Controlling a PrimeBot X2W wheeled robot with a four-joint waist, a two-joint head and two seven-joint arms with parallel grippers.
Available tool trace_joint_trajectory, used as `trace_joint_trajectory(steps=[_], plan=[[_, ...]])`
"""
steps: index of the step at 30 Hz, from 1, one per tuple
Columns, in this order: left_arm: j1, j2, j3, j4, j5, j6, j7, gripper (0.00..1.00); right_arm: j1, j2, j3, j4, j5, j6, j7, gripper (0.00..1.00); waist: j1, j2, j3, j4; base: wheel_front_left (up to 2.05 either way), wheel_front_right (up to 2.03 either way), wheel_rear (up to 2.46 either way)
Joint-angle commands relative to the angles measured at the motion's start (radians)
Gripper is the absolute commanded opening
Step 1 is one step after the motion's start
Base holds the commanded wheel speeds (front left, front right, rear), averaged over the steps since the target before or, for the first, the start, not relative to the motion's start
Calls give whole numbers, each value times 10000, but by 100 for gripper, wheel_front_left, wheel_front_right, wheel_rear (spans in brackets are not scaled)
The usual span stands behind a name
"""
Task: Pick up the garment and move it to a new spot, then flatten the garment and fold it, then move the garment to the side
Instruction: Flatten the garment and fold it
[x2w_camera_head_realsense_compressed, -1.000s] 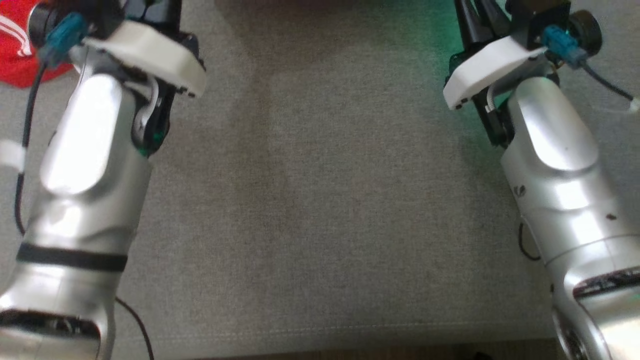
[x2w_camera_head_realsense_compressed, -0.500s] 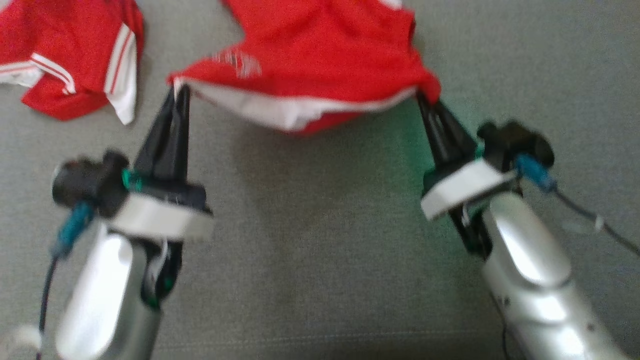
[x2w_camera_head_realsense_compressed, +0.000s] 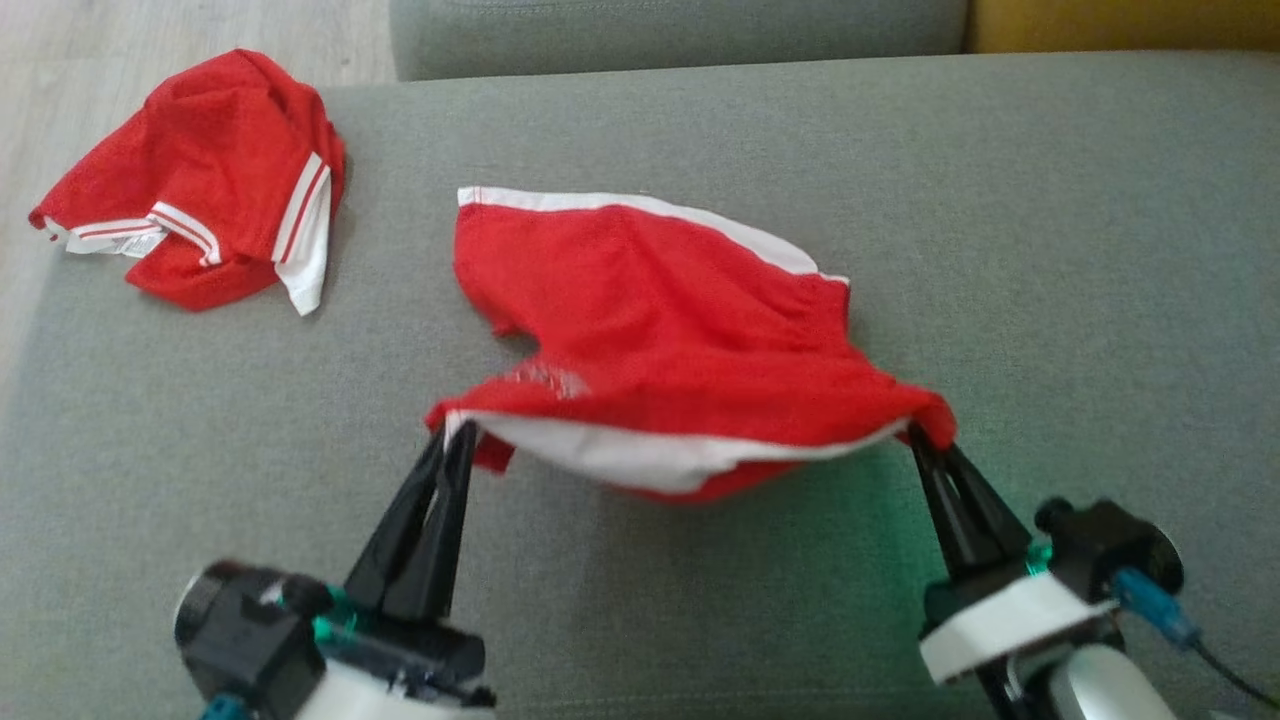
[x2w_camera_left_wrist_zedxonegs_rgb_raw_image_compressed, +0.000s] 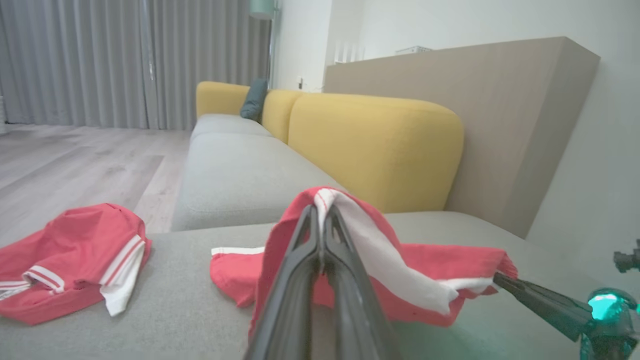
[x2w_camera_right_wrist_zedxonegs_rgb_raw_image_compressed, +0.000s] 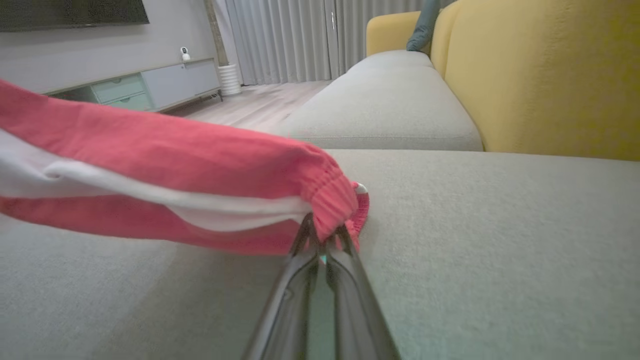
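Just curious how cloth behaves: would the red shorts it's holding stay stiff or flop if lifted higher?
Probably floppy: the red shorts sag in a curve between the left gripper and right gripper. Likely light, since two thin pinches hold the edge up. The far end lies on the sofa seat, so it may drag.

Soft, even daylight fills the room, brightest at the white walls at centre and right in the left wrist view. A green glow beside the right tool stains the sofa cushion under the lifted garment, which casts a faint shadow there. The head view is slightly soft, and the near wrist housings are blurred. In both wrist views the near fingers are out of focus. The left tool smears dark, and a teal lamp flares at near right.
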Motion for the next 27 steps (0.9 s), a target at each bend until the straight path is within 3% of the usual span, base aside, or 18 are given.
trace_joint_trajectory(steps=[1,5,10,19,27], plan=[[-87,183,351,-529,47,138,125,0,71,-154,109,-753,-95,73,206,0,1,-1,35,-28,0,0,0],[295,252,459,-371,-294,197,416,0,612,-230,139,-1564,18,73,791,0,1,-1,134,-118,0,0,0],[-268,285,682,949,-801,-128,345,0,389,-200,266,-1300,334,73,1067,0,1,-1,356,-219,0,0,0],[-3314,498,914,3895,-768,-849,158,0,-1305,63,574,-200,651,73,1123,0,1,-1,1050,-391,0,0,0],[-6031,500,967,6395,-562,-1118,-43,0,-3326,575,387,1272,750,73,1177,0,1,-1,2132,-749,0,0,0]])
